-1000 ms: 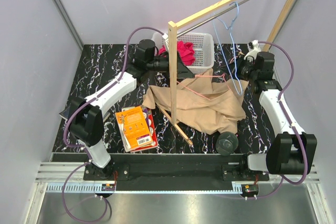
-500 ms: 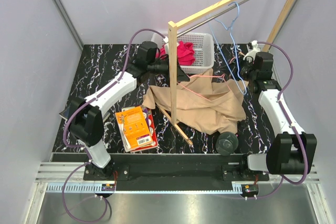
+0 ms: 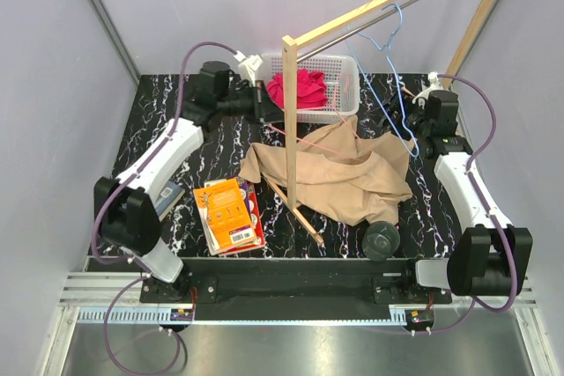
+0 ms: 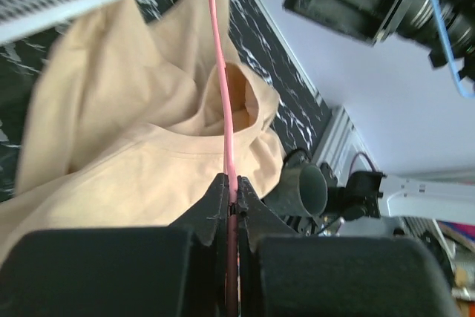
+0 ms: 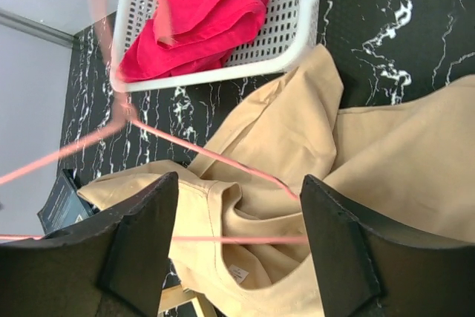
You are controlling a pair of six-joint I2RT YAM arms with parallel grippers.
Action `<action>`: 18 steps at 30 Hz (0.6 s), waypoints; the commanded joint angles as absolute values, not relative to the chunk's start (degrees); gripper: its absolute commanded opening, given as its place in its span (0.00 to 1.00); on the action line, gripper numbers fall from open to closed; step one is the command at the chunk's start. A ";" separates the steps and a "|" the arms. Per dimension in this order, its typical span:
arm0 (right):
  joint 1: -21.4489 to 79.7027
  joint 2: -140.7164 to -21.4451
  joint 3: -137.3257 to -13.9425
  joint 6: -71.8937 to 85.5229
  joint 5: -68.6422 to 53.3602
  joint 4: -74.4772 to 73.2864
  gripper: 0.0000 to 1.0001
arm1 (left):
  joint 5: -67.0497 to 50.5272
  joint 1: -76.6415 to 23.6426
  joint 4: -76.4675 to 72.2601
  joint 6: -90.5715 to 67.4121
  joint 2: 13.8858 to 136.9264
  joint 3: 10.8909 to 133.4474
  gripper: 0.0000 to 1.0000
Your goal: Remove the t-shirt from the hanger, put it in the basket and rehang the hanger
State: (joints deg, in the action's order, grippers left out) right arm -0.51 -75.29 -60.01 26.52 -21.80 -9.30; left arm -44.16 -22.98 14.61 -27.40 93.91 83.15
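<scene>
My left jaws (image 4: 232,185) are pinched shut on the wire of the pink hanger (image 4: 225,102). They hold it out toward the overhead frame's upper left, I judge so it can slip from the collar. My right jaws (image 5: 237,183) gape wide, gripping nothing, above the beige t-shirt (image 3: 352,178). The shirt lies crumpled mid-frame on the surface (image 3: 225,151), just below the white basket (image 3: 342,85).

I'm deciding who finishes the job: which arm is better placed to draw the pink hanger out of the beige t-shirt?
Left. The left gripper is shut on the wire of the pink hanger, which runs to the neck opening of the beige t-shirt. The right gripper is open, holding nothing.
</scene>
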 commanded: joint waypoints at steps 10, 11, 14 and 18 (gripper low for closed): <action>-1.05 -72.07 -57.39 28.65 -19.77 -9.67 0.78 | -41.04 -12.75 14.50 -28.57 72.79 74.54 0.00; -1.14 -71.72 -57.13 28.57 -19.78 -9.75 0.78 | -41.22 -11.35 14.85 -28.56 71.99 74.27 0.00; -1.32 -70.58 -56.87 28.21 -19.78 -10.28 0.79 | -41.57 -7.39 17.40 -28.92 69.18 73.74 0.00; -2.11 -69.08 -56.78 28.21 -19.25 -11.42 0.82 | -46.47 -0.80 17.23 -30.67 66.10 72.86 0.00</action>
